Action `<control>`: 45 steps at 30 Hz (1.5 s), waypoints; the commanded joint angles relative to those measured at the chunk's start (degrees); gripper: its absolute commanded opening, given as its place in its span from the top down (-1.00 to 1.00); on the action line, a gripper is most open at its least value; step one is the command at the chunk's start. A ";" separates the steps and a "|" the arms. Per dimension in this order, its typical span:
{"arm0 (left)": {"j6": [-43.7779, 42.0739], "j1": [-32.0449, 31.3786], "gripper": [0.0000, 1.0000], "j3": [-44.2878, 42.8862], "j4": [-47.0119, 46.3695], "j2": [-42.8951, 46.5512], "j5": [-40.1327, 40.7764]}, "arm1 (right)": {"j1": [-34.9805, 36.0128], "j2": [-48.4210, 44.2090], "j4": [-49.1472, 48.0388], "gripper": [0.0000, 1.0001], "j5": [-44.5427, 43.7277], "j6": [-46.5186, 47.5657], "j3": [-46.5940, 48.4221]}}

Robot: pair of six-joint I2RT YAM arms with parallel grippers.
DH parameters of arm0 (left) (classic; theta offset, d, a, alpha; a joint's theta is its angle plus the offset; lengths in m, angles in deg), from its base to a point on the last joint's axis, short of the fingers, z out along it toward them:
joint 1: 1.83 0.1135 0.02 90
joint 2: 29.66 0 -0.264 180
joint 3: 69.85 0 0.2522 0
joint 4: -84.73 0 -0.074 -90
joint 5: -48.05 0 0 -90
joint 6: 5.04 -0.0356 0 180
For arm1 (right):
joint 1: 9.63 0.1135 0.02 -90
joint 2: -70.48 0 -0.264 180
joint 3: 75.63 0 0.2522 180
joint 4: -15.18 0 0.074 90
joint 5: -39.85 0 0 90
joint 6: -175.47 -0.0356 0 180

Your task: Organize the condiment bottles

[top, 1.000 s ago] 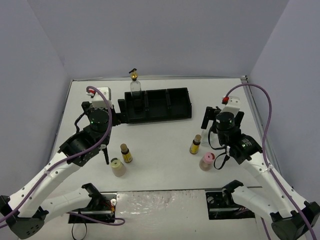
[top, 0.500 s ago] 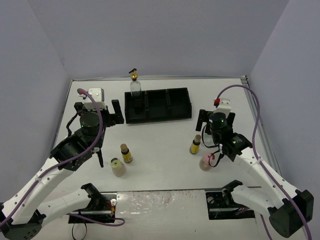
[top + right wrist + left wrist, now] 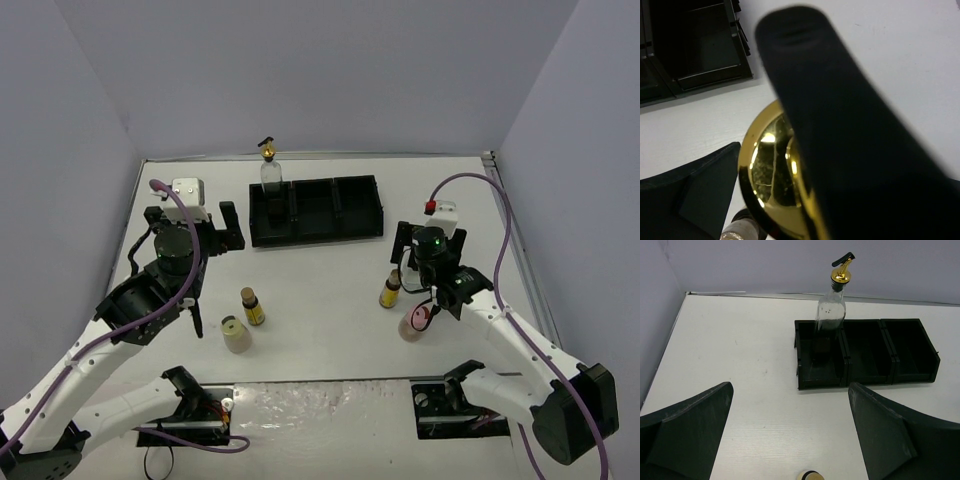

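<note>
One tall clear glass bottle with a gold pourer (image 3: 270, 172) stands in the left compartment of the black tray (image 3: 345, 212); it also shows in the left wrist view (image 3: 830, 312). My left gripper (image 3: 189, 224) (image 3: 790, 385) is open and empty, high over the table left of the tray. An amber bottle (image 3: 252, 306) and a beige jar (image 3: 237, 336) stand below it. My right gripper (image 3: 432, 245) (image 3: 800, 145) hangs open right over the second tall bottle's gold pourer (image 3: 765, 170), which my arm hides from above. Another amber bottle (image 3: 390, 291) and a pink jar (image 3: 411, 324) stand beside it.
The tray's middle (image 3: 867, 352) and right (image 3: 910, 350) compartments hold nothing. A round pale cap (image 3: 810, 476) peeks in at the bottom edge of the left wrist view. Walls close the table at the back and on both sides.
</note>
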 commanded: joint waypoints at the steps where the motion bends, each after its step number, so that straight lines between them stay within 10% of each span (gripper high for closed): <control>1: -1.19 -0.29 -0.94 -2.40 -1.11 0.58 0.09 | -0.74 0.26 -5.97 -0.93 -3.90 -1.03 0.01; 19: -1.61 -0.29 -0.94 -2.81 -0.57 0.49 0.36 | -1.03 1.17 -7.05 -0.29 -3.55 -0.86 -0.44; 28: -1.61 -0.29 -0.94 -2.73 -0.50 0.58 0.53 | -0.96 1.22 -6.86 0.95 -3.64 -1.47 -0.34; 45: -1.96 -0.29 -0.94 -2.97 -0.58 1.19 1.06 | -1.03 1.95 -2.96 1.00 -5.68 1.14 12.18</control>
